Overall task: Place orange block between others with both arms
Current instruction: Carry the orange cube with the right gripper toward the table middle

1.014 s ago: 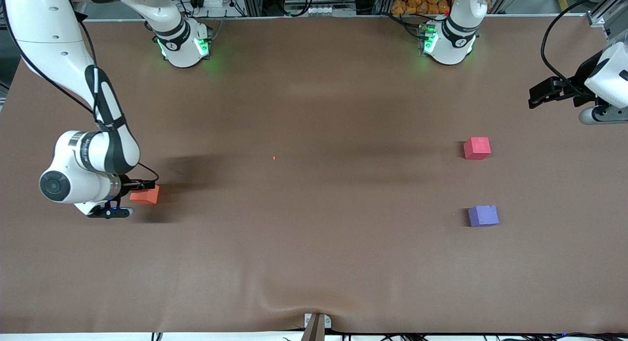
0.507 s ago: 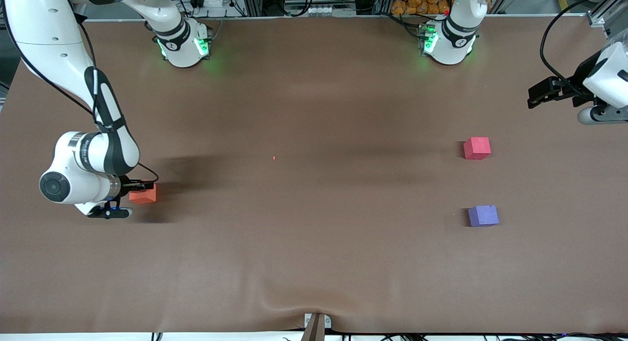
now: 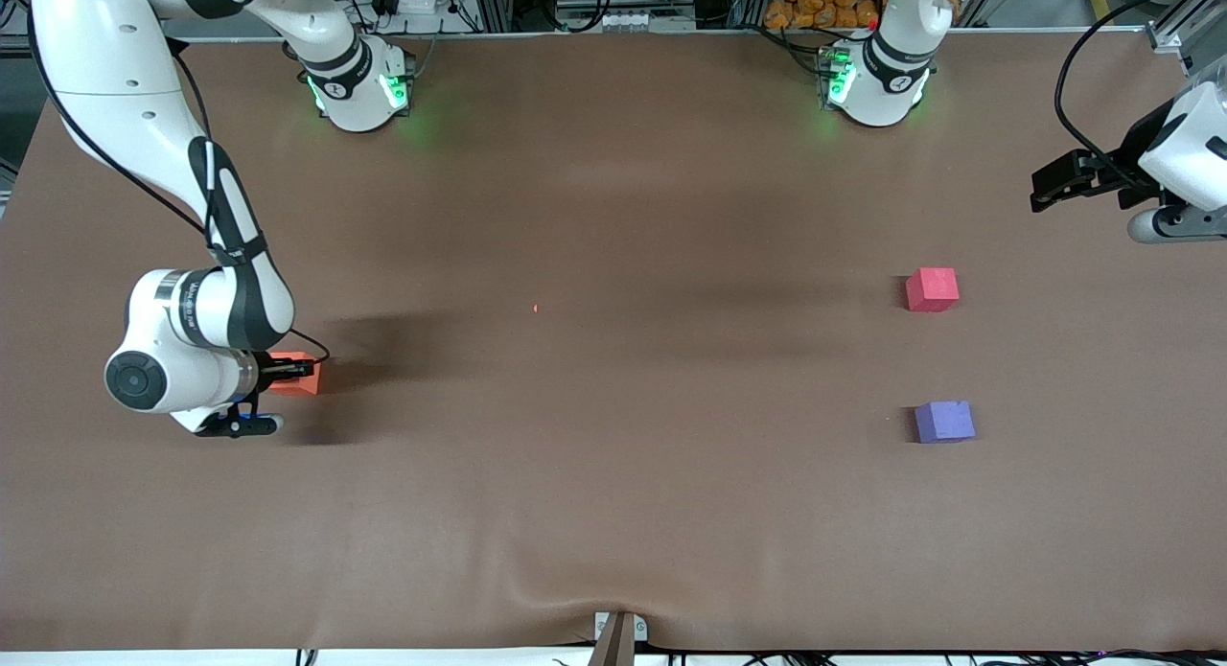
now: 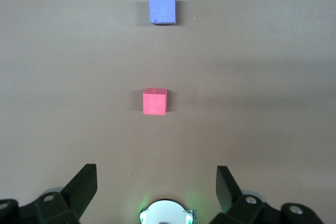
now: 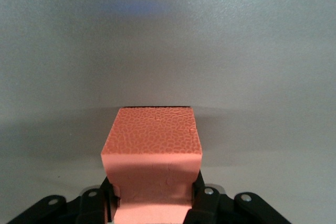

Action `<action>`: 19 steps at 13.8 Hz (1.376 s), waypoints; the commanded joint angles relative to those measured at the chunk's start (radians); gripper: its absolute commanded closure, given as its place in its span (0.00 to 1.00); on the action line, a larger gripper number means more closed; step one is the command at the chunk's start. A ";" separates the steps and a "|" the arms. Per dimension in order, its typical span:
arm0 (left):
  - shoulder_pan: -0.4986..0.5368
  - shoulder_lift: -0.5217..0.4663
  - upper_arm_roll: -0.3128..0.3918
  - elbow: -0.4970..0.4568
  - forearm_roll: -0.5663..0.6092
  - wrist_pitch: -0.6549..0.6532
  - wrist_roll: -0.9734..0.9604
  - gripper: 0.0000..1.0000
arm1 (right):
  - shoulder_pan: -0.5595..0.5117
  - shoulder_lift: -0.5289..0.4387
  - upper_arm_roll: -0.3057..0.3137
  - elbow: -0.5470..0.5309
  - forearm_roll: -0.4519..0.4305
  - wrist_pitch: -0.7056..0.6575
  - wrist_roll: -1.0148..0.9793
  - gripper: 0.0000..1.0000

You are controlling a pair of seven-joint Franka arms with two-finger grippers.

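1. Your right gripper had just closed on the orange block: a second earlier the fingers stood wide beside it, and now they were clamped on its sides, as the right wrist view showed.
2. The block had also shifted slightly with the arm, away from the table's end and toward the red cube, so I judged the carry was starting.
3. It remained well apart from the red cube, down at the right arm's end of the table.
4. The purple cube sat nearer the front camera than the red cube, the gap between them open.
5. Your right arm reached low, wrist level with the block.
6. Your left gripper waited with fingers apart, hanging toward the left arm's end from the red cube.
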 commanded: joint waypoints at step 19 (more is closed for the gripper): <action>0.002 -0.004 -0.006 0.000 0.006 0.007 -0.001 0.00 | 0.550 0.062 0.158 0.207 0.151 -0.109 0.642 1.00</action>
